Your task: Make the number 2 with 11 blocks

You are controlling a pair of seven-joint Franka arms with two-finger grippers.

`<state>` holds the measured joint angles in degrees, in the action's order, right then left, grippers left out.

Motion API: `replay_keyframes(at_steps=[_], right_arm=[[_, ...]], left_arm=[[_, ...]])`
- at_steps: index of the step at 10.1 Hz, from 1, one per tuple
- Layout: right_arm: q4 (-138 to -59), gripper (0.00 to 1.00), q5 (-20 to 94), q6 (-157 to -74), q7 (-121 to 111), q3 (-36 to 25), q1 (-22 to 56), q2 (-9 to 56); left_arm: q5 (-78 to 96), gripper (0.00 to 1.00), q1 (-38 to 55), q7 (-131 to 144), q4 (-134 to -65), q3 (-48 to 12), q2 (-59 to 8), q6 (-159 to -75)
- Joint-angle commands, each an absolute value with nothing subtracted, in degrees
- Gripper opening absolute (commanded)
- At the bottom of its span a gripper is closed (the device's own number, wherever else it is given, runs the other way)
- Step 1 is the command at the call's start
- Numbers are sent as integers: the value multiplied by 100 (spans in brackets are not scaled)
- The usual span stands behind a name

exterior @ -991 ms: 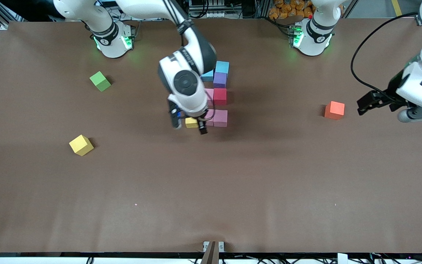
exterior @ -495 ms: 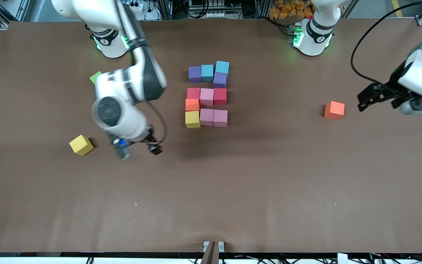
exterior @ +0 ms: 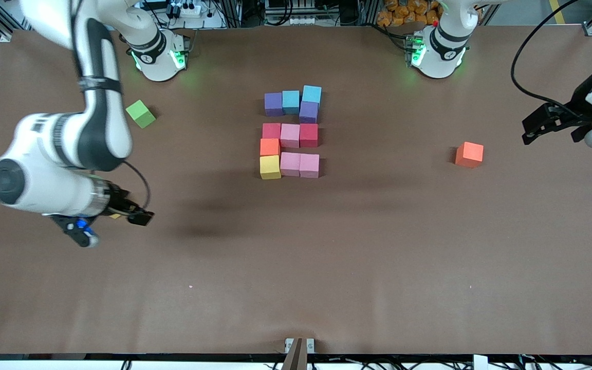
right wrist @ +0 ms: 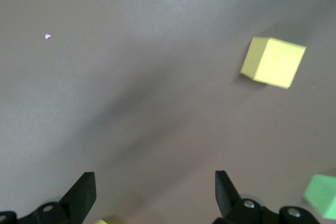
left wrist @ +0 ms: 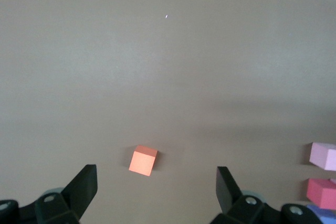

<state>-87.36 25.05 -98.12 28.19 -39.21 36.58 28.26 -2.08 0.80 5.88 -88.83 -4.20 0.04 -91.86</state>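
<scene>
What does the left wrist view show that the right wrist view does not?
Only the left wrist view: a loose orange matte cube, plus a pink cube and a red cube at the frame edge. Only the right wrist view: a loose yellow matte cube and a green cube. Both: the bare brown table and that arm's own open end effector, left and right, holding nothing.

Both Franka arms wear glossy white shells with dark grey joint bands, green lights glowing at their round bases, a black cable looping off each wrist, and black two-finger grippers, the right gripper showing a small blue spot, the left gripper all black
</scene>
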Motion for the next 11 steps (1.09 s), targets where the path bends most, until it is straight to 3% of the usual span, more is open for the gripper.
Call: replay_keyframes(at_steps=[1, 3, 6, 8, 11], right_arm=[[-8876, 100, 1319, -9633, 2234, -2346, 2396, 1867], [-9183, 100, 476, -9598, 1683, -771, 1061, 1251], [-10051, 100, 466, -9598, 91, -47, 47, 233], [-10178, 100, 422, -9563, -515, 18, -114, -192], [-9434, 100, 396, -9249, -1001, -394, -62, -343]], left_arm=[[-114, 100, 193, 395, -8851, -281, 62, -9009], [-123, 100, 185, 439, -8824, -290, 62, -8904], [-132, 100, 167, 431, -8780, -281, 70, -8798], [-114, 100, 158, 439, -8780, -255, 123, -8763], [-44, 100, 167, 746, -8676, -264, 123, -8553]])
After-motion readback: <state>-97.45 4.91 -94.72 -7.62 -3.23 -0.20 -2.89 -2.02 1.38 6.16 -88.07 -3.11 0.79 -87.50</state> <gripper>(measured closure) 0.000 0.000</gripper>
